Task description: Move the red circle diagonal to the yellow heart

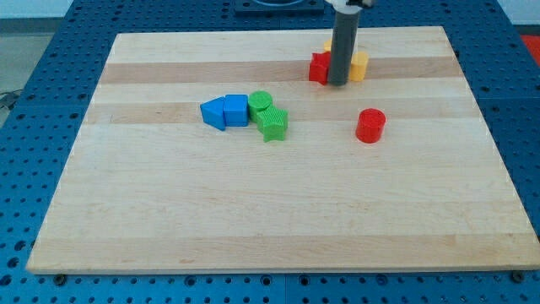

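The red circle (370, 125) is a short red cylinder standing alone at the view's right of centre. A yellow block (359, 65), partly hidden behind the rod, sits near the view's top beside a red block (319, 67); a second yellow piece peeks out above them. I cannot make out the yellow block's shape. My tip (337, 84) rests on the board just in front of these two blocks, between them, above and to the view's left of the red circle and apart from it.
A cluster lies left of centre: a blue triangular block (214, 113), a blue cube (236, 110), a green circle (260, 103) and a green star-like block (273, 123). The wooden board (253, 211) lies on a blue perforated table.
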You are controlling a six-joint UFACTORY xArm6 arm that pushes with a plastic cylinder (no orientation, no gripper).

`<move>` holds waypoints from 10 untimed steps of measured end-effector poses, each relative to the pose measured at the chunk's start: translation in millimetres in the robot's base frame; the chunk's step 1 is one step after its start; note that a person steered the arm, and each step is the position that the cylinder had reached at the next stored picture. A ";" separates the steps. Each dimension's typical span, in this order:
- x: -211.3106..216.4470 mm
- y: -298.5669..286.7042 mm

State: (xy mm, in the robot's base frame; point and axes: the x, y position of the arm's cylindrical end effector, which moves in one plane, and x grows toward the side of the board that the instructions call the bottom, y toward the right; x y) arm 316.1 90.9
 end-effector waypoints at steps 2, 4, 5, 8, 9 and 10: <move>89.6 -33.0; 273.6 -44.9; 243.9 42.4; 136.7 56.7; 133.6 37.7; 116.1 33.2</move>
State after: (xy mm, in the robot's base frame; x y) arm 432.1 124.1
